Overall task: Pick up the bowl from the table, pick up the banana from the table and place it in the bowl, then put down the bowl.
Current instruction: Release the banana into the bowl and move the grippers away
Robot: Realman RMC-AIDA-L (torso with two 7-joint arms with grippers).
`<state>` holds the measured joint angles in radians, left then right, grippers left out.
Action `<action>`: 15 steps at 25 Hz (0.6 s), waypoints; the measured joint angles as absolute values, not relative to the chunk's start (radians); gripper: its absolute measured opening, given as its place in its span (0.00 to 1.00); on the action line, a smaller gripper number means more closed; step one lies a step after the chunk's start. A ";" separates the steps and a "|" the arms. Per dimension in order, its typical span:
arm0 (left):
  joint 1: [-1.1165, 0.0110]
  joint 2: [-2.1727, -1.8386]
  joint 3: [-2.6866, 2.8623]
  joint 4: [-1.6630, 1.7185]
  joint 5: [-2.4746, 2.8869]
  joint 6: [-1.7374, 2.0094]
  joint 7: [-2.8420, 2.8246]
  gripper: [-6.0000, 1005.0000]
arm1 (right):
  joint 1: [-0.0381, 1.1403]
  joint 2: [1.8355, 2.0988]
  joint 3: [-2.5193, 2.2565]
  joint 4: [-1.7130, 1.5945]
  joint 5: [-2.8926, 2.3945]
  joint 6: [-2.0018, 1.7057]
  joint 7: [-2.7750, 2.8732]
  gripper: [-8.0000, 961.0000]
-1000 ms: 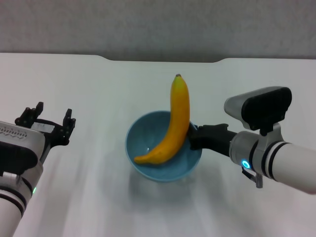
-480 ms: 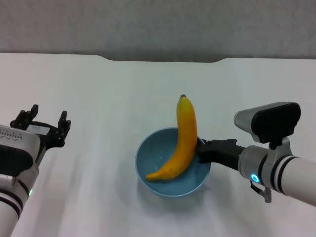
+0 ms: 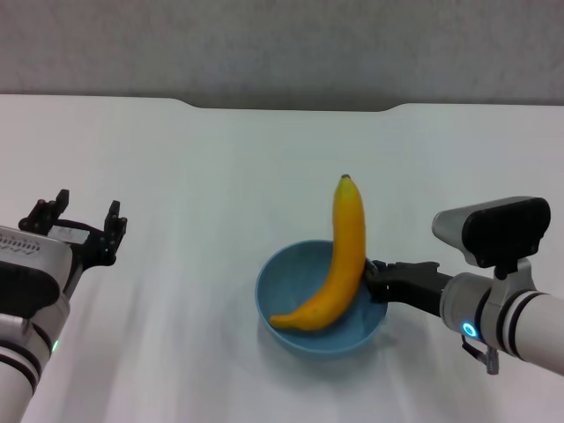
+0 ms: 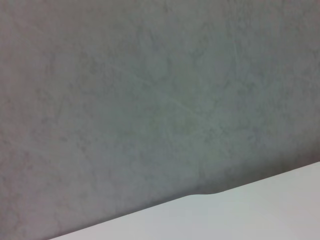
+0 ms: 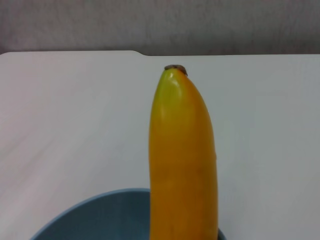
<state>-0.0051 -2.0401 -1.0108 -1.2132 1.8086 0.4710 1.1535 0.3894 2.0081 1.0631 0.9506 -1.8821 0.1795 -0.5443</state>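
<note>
1. The bowl (image 3: 322,302), glossy light blue, sits low over the near middle of the white table (image 3: 194,176), slightly toward the robot's right; whether it touches the surface cannot be told.
2. The banana (image 3: 339,264) lies in the bowl, its lower end resting inside near the left rim and its dark tip standing up past the far right rim.
3. The right gripper (image 3: 381,280) reaches in from the right, its black jaws clamped on the bowl's right rim, just beside the banana.
4. In the right wrist view the banana (image 5: 184,160) rises upright from the bowl's rim (image 5: 100,210), with the table's notched far edge behind it.
5. The left gripper (image 3: 77,225) hangs well apart on the left above the table, its jaws spread and holding nothing.
6. The left wrist view shows only a grey wall (image 4: 150,100) and a strip of the table.
</note>
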 joint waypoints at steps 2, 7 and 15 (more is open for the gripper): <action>-0.005 -2.040 -1.011 -1.213 1.809 0.471 1.153 0.65 | 0.388 2.008 1.063 0.950 -1.882 0.177 -0.545 0.11; -0.003 -2.040 -1.010 -1.213 1.809 0.471 1.151 0.65 | 0.369 2.008 1.089 0.958 -1.890 0.168 -0.546 0.12; 0.002 -2.035 -1.014 -1.224 1.814 0.471 1.041 0.65 | 0.252 2.006 1.156 1.084 -1.942 0.164 -0.660 0.49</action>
